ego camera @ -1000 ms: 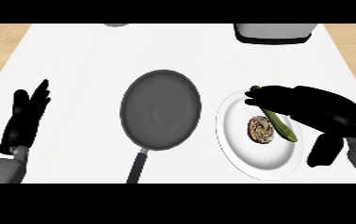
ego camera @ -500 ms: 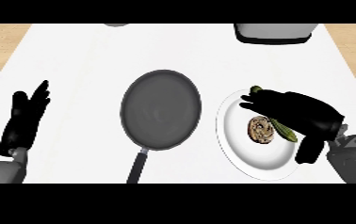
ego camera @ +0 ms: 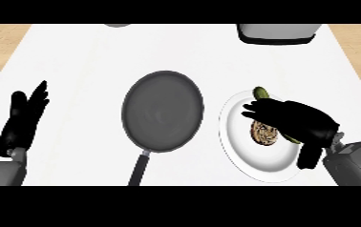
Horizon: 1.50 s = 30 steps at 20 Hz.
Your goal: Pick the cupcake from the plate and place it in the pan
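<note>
The right robot hand (ego camera: 292, 121) had slid lower over the plate (ego camera: 239, 149), fingers curling just above the cupcake (ego camera: 263, 132) but not yet holding it. The pan (ego camera: 163, 110) waited beside it.

The right robot hand (ego camera: 300, 121) partly hides the cupcake (ego camera: 263, 133).

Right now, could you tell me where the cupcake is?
In the head view, the cupcake sits on the white plate right of the pan, partly under the right robot hand.
</note>
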### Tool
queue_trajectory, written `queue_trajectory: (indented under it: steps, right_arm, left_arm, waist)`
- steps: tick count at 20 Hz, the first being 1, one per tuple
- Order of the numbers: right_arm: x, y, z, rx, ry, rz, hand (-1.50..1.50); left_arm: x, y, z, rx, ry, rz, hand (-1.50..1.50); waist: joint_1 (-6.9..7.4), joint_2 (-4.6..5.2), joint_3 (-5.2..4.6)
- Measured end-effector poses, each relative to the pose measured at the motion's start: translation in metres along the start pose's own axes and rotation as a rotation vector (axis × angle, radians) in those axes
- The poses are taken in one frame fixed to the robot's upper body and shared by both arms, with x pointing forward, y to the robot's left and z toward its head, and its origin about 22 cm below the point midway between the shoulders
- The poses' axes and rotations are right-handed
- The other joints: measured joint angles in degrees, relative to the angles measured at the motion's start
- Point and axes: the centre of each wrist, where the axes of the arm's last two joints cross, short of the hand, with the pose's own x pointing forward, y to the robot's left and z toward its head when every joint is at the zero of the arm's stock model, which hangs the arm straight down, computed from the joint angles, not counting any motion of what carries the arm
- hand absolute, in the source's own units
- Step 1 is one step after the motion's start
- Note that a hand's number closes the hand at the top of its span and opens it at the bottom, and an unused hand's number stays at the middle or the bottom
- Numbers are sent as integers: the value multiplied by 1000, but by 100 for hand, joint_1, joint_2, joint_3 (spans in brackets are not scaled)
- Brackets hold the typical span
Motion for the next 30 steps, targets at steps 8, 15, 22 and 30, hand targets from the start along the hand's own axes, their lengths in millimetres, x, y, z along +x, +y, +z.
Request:
queue_trajectory:
  steps: [8,15,22,30]
  right_arm:
    - [1,7,-17,5,6,2,-150]
    - [0,18,-30,29,41,6,-150]
    - [-6,26,-46,23,32,56,150]
    - [-12,25,-44,-72,8,141,150]
  left_arm:
    - [-5,-5,-2,-4,2,2,0]
    - [0,-3,-5,-2,3,-1,0]
    - [-5,-3,0,-7,-4,0,0]
    - [-2,-11,-2,0,-2,7,0]
  waist:
    - [3,2,0]
    - [4,2,-1]
    - [15,4,1]
    - [3,1,0]
